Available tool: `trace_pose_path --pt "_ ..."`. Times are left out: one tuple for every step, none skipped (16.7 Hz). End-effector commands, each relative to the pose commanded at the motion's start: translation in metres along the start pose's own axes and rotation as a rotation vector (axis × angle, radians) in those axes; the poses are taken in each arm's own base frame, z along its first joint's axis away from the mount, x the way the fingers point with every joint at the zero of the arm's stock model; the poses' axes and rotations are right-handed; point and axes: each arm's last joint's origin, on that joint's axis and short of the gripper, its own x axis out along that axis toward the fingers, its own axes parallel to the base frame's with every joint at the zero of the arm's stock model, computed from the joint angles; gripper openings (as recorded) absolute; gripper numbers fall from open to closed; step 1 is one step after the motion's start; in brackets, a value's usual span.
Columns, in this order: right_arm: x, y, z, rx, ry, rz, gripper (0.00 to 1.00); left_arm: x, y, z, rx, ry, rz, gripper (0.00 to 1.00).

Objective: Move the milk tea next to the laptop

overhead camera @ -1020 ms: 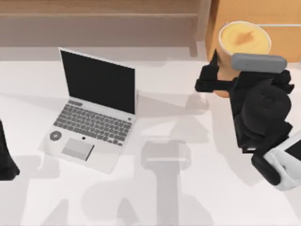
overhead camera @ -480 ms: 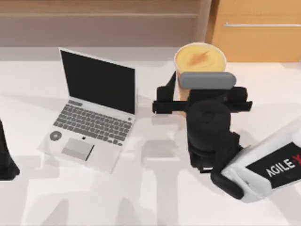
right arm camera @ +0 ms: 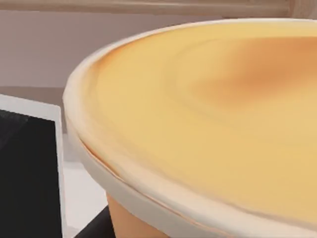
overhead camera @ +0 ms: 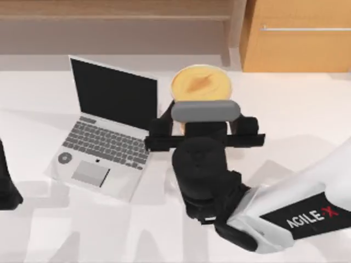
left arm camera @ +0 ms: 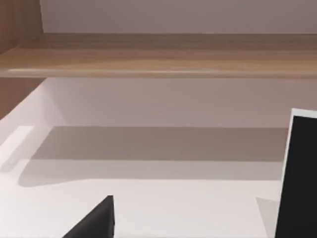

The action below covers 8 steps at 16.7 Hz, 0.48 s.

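Note:
The milk tea (overhead camera: 201,83), a cup with a yellow-orange domed top and pale rim, is held just right of the open laptop (overhead camera: 107,129). My right gripper (overhead camera: 202,129) is shut on the cup's sides below the rim, its black fingers on either side. In the right wrist view the milk tea (right arm camera: 208,114) looms close, with the laptop's screen edge (right arm camera: 29,163) beside it. My left arm (overhead camera: 6,186) stays parked at the table's left edge.
A wooden cabinet (overhead camera: 296,38) stands at the back right and a low wooden shelf (overhead camera: 115,22) runs along the back. The white table (overhead camera: 82,230) has free room in front and to the right.
My right gripper has carried the milk tea leftward from the back right corner to a spot beside the laptop's screen. The left arm has not moved.

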Motion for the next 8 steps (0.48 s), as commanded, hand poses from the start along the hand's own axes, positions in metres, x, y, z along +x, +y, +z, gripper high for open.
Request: trace_pose_path --pt "-0.0032 0.0034 0.0019 0.004 -0.003 0.001 0.0 0.0 0.0 0.0 0.0 0.0 0.0 1.0" --pt "-0.0057 0.0061 0.0037 0.009 -0.006 0.003 0.0 0.0 0.0 0.0 0.0 0.0 0.0 1.0" --pt "-0.0076 0.0079 0.0051 0.014 -0.008 0.003 0.0 0.0 0.0 0.0 0.0 0.0 0.0 1.0" --pt "-0.0087 0.0089 0.0061 0.017 -0.01 0.004 0.0 0.0 0.0 0.0 0.0 0.0 0.0 1.0" --pt "-0.009 0.0092 0.0063 0.018 -0.01 0.004 0.0 0.0 0.0 0.0 0.0 0.0 0.0 1.0" --pt "-0.009 0.0092 0.0063 0.018 -0.01 0.004 0.0 0.0 0.0 0.0 0.0 0.0 0.0 1.0" --pt "-0.009 0.0092 0.0063 0.018 -0.01 0.004 0.0 0.0 0.0 0.0 0.0 0.0 0.0 1.0" --pt "-0.009 0.0092 0.0063 0.018 -0.01 0.004 0.0 0.0 0.0 0.0 0.0 0.0 0.0 1.0"
